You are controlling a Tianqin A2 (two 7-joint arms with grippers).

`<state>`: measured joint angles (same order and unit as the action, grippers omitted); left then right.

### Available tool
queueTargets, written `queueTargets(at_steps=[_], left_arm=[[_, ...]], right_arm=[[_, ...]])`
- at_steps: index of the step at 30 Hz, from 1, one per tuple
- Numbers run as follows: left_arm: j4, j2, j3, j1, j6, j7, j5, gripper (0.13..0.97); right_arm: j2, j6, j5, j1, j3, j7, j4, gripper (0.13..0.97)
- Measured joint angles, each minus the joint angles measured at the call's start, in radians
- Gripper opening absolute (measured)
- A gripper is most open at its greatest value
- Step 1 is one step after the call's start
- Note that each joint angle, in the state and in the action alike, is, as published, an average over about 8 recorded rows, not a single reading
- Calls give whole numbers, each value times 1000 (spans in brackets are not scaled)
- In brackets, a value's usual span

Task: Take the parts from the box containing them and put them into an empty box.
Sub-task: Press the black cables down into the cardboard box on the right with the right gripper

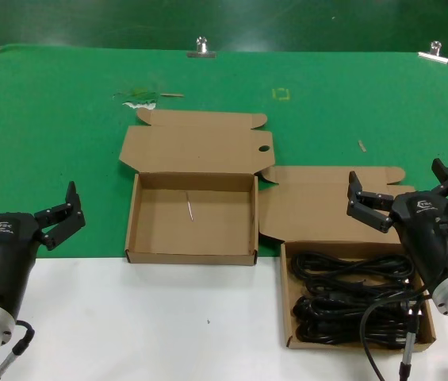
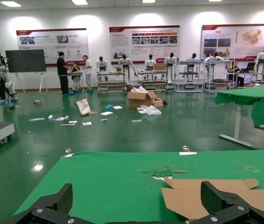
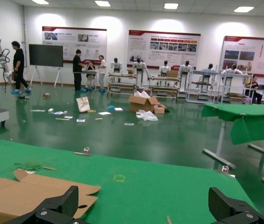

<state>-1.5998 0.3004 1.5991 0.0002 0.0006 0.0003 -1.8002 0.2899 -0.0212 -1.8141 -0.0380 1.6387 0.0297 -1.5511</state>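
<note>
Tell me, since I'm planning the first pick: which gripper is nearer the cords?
Right. The right gripper hovers just behind the cords; the left gripper is far across the table.

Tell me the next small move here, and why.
Probably lower the right gripper onto the power cords. It hovers open above the full box, nothing is held, and the streaked box is empty. The left gripper waits open at the table's near left.

Matt cardboard boxes (image 1: 192, 214), rubber cords (image 1: 350, 298)
</note>
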Motion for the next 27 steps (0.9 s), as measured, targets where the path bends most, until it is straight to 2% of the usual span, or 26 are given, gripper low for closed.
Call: queueTargets(at_steps=[19, 27], left_arm=[[0, 0, 0, 0, 0, 0, 0, 966], [0, 0, 0, 0, 0, 0, 0, 936]], right_arm=[[0, 0, 0, 0, 0, 0, 0, 966], [0, 0, 0, 0, 0, 0, 0, 966]])
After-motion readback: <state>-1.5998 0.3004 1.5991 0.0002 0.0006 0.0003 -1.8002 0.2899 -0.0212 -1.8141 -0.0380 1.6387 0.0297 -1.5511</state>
